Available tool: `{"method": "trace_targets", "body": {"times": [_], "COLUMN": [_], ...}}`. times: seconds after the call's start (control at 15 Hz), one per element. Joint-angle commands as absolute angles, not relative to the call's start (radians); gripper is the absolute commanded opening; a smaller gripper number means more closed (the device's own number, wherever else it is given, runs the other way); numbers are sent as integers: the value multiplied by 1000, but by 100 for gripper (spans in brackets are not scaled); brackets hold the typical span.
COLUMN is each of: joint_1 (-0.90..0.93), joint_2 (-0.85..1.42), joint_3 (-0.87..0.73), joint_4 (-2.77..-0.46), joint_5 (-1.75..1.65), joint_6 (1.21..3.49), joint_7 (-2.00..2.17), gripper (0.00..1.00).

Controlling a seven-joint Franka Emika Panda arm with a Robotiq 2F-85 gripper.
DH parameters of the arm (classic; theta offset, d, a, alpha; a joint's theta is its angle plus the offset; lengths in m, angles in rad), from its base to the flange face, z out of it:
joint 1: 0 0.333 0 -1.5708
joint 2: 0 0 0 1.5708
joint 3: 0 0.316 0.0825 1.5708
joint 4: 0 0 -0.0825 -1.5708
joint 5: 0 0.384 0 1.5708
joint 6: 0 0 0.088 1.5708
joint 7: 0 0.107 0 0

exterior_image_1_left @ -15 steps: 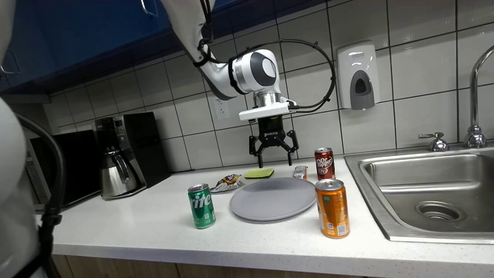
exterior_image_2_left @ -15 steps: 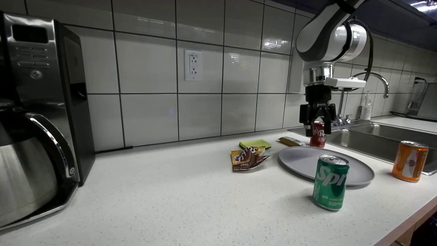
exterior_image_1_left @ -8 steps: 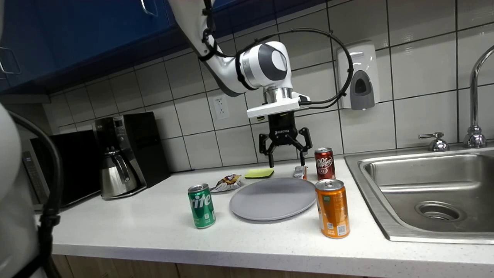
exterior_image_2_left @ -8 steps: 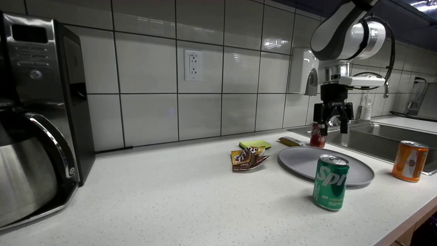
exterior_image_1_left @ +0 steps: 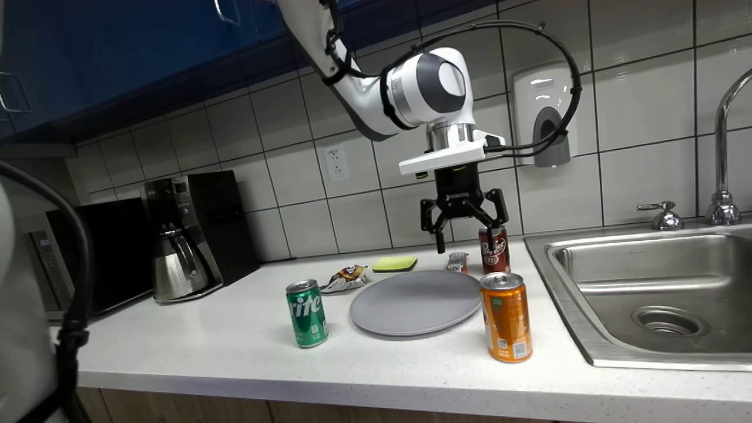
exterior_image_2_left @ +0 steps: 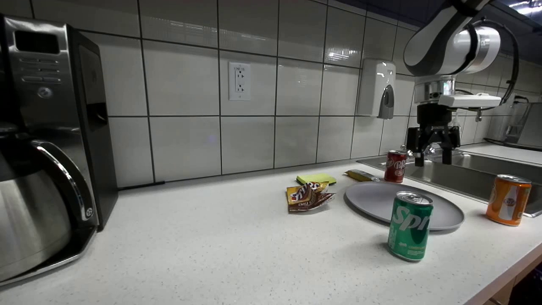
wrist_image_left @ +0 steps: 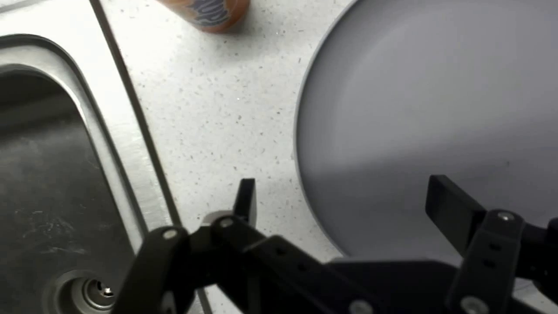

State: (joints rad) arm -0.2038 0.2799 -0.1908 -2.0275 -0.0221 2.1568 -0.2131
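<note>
Black two-fingered gripper (exterior_image_1_left: 466, 244), jaws released and spread wide, hovering near the rim of a flat round gray plate (exterior_image_1_left: 416, 304) on a speckled white countertop (exterior_image_1_left: 229, 338), red metal soda can (exterior_image_1_left: 495, 258) upright just beside the plate

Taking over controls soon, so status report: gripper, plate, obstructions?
Gripper open, empty. Plate flat on counter. Red can near plate, possible obstruction.

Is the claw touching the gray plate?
Apart: an exterior view shows the claw hanging clear of the gray plate, with countertop visible between its plate-side fingertip and the rim.
</note>
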Motion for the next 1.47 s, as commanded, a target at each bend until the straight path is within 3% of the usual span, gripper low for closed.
{"method": "trace_targets", "body": {"times": [0.0,1.4], "joint_1": [-227,-243], "joint_2": [267,428], "joint_3": [-199,-193], "joint_4": [-2034,-1826], "joint_5": [-20,-10], "joint_6": [2185,2207], "joint_7": [-182,-161], "gripper": [100,100]}}
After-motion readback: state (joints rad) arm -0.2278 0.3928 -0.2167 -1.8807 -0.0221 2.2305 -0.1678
